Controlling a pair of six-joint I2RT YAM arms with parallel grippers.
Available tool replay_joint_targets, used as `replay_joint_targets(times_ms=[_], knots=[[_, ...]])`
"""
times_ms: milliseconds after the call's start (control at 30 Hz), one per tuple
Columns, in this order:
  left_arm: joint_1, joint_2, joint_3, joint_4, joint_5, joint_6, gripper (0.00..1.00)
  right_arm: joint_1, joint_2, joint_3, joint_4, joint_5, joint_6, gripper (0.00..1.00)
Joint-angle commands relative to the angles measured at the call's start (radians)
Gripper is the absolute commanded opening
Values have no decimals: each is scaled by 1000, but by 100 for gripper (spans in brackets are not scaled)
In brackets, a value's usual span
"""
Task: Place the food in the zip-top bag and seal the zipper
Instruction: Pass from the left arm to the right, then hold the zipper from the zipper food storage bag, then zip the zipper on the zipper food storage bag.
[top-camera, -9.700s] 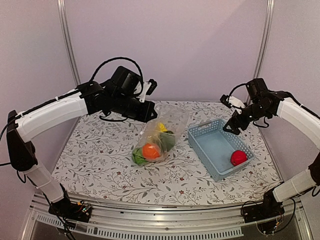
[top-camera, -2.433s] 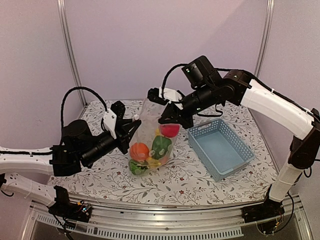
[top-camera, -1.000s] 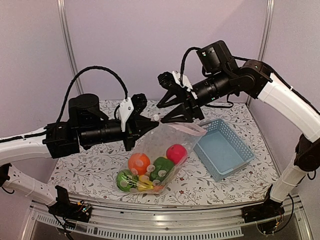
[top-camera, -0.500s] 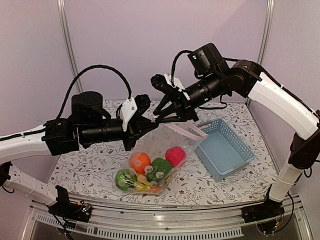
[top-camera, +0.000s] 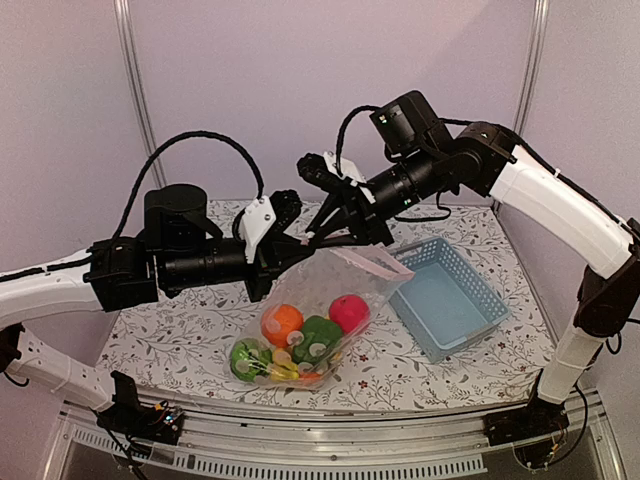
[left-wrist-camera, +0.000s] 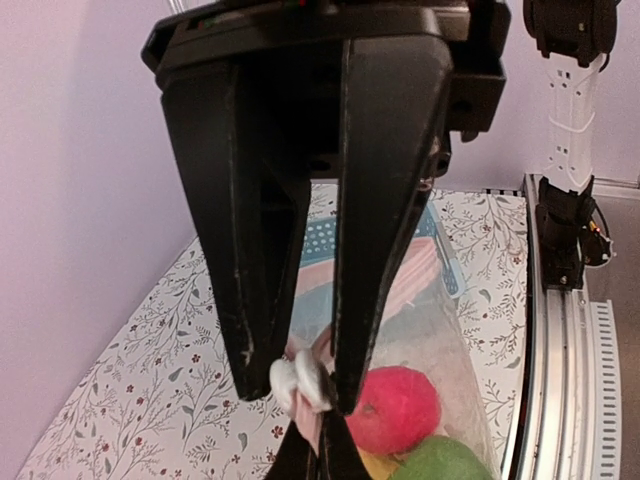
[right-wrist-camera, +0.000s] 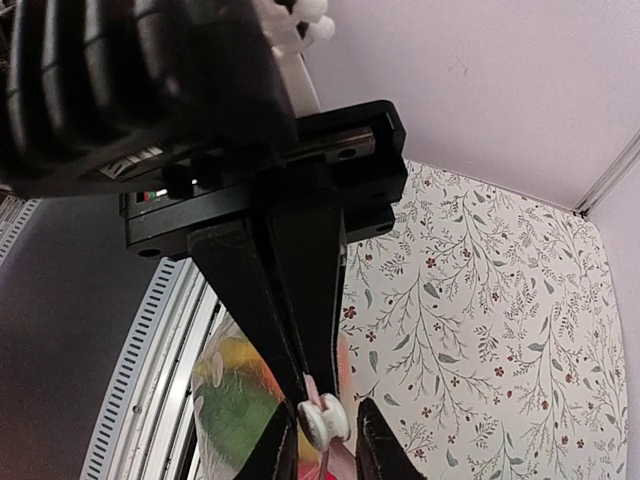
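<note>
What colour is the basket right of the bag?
Light blue, slotted plastic basket; it shows best in the top external view.
</note>
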Motion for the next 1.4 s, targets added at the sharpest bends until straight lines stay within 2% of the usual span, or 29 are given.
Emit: replay_joint_targets(times_ms=[0,167,300,367,500,700,1133,1367], knots=[[-11,-9,5,-4,-13,11,1,0,28,24,-16,26,27,20],[-13,-11,3,-4,-18,10,1,0,31,26,-12,29,36,14],[-16,-11,1,-3,-42,6,1,0,27,25,-15,38,35,4],[-16,-8,2,1,-69,-2,9,1,28,24,-17,40,35,2],[-15,-3,-9,26,-75,-13,12,0,23,24,-12,40,38,2],[-15,-5,-27,67,-78,-25,0,1,26,21,-15,51,37,2],[-8,-105,-100,144,-185,-38,0,-1,39,-38,-72,135,62,4],[2,-141,-127,149,-214,-30,0,-48,48,-43,-112,97,89,4]])
